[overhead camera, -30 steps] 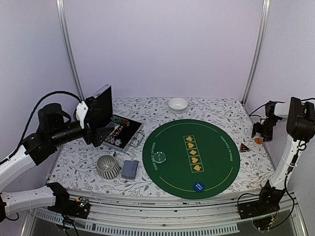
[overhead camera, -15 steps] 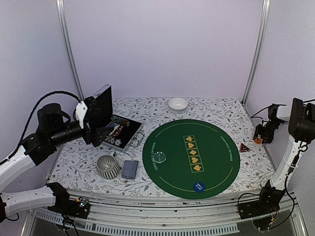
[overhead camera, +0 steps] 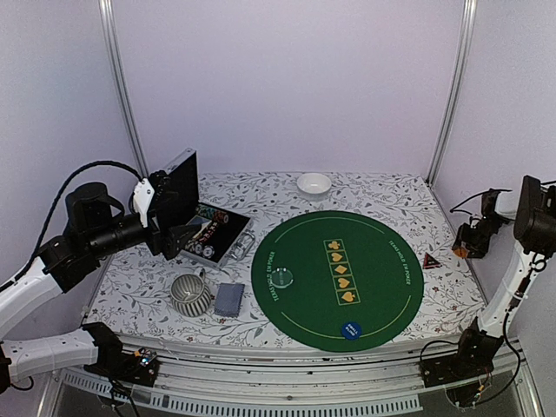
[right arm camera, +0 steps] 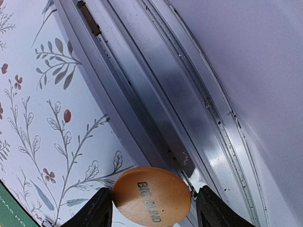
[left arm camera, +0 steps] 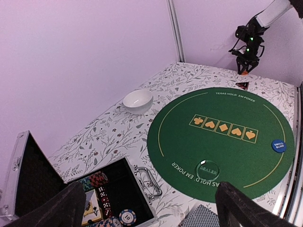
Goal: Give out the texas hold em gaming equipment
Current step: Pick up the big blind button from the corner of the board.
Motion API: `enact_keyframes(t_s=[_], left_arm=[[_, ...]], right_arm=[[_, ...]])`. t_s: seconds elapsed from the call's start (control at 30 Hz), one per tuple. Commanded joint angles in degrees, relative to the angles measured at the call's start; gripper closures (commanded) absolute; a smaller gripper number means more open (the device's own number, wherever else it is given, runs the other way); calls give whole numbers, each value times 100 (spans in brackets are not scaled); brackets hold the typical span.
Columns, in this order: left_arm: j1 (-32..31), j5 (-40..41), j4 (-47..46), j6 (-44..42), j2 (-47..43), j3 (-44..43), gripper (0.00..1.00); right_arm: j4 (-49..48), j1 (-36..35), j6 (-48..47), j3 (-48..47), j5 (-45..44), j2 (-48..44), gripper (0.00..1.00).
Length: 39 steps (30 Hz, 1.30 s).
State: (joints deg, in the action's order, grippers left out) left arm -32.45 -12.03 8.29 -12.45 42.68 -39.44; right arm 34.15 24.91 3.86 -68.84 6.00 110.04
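Top view: fixed, high, behind the arm bases. Looks down and forward over the whole table point(overhead camera: 130, 295) to the back wall. Wide and far.

Left wrist: raised over the table's left side, aimed down and across toward the far right corner. Left fingers point(left arm camera: 52, 210) frame the bottom corners. Case point(left arm camera: 120, 182) nearest, then mat point(left arm camera: 189, 142) and bowl point(left arm camera: 138, 100), right gripper point(left arm camera: 244, 70) far off at top right.

Right wrist: very near, tilted down at the table's right edge and rail point(right arm camera: 156, 94). Orange button point(right arm camera: 151, 194) sits between the right fingers point(right arm camera: 92, 210) at the bottom.

Shared: top and left wrist both take in case, mat, bowl and right gripper. Right wrist shares only the edge strip; the green sliver at its lower left is probably the mat's rim.
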Motion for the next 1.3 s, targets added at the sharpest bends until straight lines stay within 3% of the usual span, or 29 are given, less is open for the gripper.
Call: enact_keyframes(t_s=[0.0,0.63,1.0,1.27], left_arm=[[98,-105,-45,-45,-90,32,2],[98,-159,-50,-54,-102,30,2],[98,-133,-54,-58,-102,24,2],[98,-150,-48,-65,-102,33,2]], right_arm=[[0,55,-62,213,373,-105,38],[-1359,738,803,873,1655,-358,32],[-1637,770,1086,906,1562,-310,47],[-1711,783,1096,933,1429,-77,50]])
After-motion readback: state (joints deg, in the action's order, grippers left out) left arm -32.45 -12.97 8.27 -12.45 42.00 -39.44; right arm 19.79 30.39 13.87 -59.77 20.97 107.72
